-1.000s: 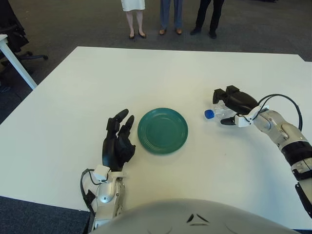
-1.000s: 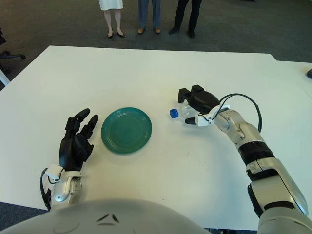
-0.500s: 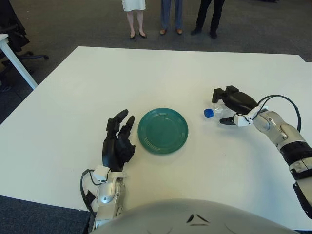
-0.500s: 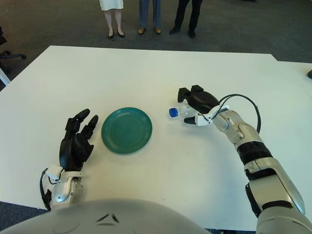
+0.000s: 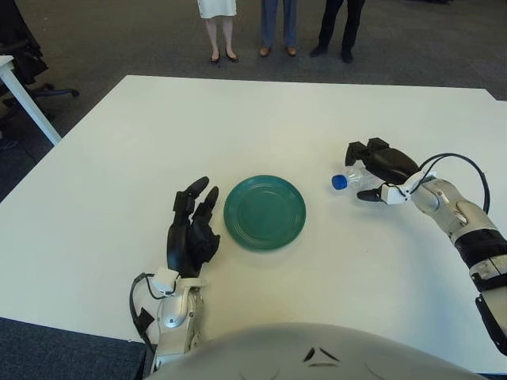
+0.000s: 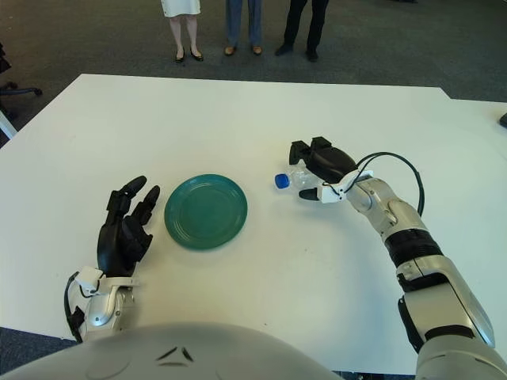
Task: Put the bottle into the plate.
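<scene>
— Almost nothing had shifted in that last second, had it? Only the small clear plastic bottle with the blue cap (image 5: 348, 180), which crept a touch toward the table's far edge, cap still aimed at the dish.

— That was my reading too. The right hand (image 5: 379, 169), black-fingered, was clamped over the bottle's body from above, over toward the table's right edge. The bottle lay on its side in that grip, and I couldn't tell whether it was still brushing the white table (image 5: 238, 119) or just clear of it.

— Why hold it sideways like that?

— My guess is it had been lying flat, so the fingers closed on it the way it lay. The cap stuck out toward the round dark-green plate (image 5: 264, 212), which would let the hand carry it straight across.

— And the plate?

— Sitting bare near the middle of the table, a bit toward the near edge, well apart from the bottle. So the carrying part hadn't been done yet.

— The other hand?

— The left hand (image 5: 192, 228) showed just beside the plate's left rim, fingers loosely spread, holding nothing. Kept out of the way, I'd say.

— Anyone else about?

— Three people (image 5: 269, 28) stood on the dark carpet beyond the far edge; only their legs showed.
</scene>
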Motion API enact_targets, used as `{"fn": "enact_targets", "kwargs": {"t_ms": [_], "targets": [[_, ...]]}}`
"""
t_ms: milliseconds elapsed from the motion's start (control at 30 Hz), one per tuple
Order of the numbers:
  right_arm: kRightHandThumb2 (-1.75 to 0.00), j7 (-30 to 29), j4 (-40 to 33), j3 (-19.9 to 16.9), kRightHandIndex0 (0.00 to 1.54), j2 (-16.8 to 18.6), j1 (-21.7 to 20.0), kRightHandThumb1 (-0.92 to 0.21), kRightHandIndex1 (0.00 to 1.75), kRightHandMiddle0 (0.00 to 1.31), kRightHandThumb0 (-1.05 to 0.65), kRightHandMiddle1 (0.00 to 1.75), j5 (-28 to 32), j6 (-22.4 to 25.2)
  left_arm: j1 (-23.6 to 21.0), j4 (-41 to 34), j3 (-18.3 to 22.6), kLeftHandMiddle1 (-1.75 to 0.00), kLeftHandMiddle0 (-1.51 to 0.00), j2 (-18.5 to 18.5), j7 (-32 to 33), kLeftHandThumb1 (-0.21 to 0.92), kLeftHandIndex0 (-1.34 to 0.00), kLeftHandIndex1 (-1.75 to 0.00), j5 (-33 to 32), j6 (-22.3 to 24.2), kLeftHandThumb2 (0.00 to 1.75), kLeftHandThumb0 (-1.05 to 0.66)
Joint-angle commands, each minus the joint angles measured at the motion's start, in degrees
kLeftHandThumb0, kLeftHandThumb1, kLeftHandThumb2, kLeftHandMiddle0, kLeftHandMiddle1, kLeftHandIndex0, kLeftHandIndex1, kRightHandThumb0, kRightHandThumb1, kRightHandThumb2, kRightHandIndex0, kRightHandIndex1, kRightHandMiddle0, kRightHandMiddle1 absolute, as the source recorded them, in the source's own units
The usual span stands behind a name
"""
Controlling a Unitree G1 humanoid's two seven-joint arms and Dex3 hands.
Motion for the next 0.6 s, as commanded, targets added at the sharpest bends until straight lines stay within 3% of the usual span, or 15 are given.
{"fn": "enact_targets", "kwargs": {"t_ms": [0, 567], "targets": [[-1.28, 0.15, -1.43, -0.80, 1.19, -0.09, -1.47, -0.34, 1.75, 0.59, -0.47, 1.75, 1.05, -0.64, -0.54, 0.56, 0.20, -0.04, -0.58, 0.56, -0.71, 0.92, -0.20, -0.94, 0.06, -0.75, 0.87, -0.84], [-1.27, 2.50, -9.76, -2.76, 1.21, -0.18, -1.49, -0.35, 1.75, 0.59, -0.47, 1.75, 1.80, 1.71, -1.47, 1.87, 1.17, -0.03, -0.58, 0.92, -0.70, 0.92, -0.19, -0.94, 1.24, -1.10, 0.92, -0.86]]}}
